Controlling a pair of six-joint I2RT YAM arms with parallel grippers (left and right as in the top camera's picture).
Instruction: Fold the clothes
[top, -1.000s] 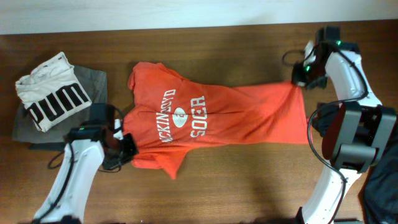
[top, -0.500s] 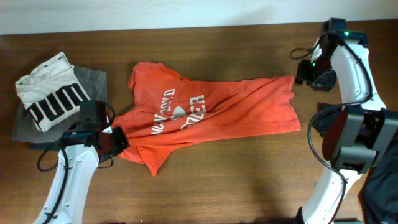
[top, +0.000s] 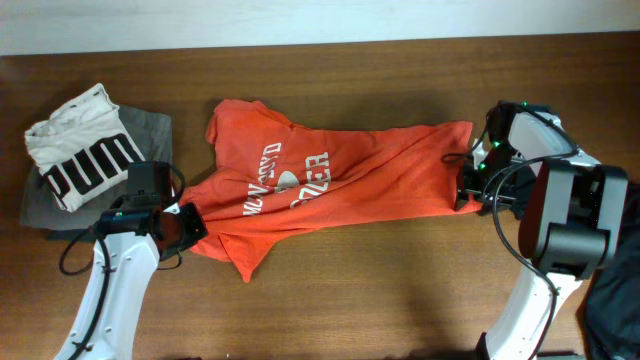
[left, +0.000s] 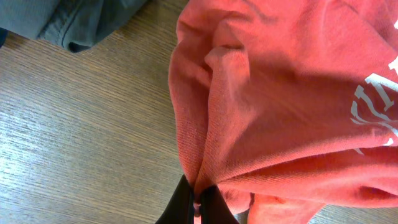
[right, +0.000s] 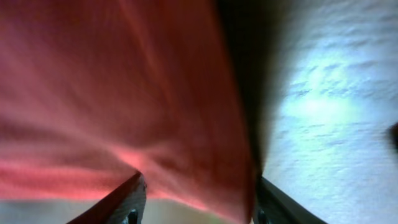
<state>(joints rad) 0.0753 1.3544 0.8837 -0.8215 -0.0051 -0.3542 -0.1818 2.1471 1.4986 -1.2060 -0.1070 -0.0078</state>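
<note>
One T-shirt (top: 370, 180), pinched in left jaws, between spread right jaws

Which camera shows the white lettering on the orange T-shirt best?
The overhead view: most of the white lettering shows on the orange T-shirt. The left wrist view catches only letter edges; the right wrist view shows only blurred orange cloth.

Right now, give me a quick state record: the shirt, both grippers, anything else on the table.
garment: orange-red T-shirt, lying lengthwise on the table, wrinkled, print up, not yet folded
left gripper: shut on bunched fabric at the T-shirt's sleeve end
right gripper: open, jaws apart over the T-shirt's hem end
other items: white PUMA shirt on top of a grey garment, far left, apart from the T-shirt
</note>
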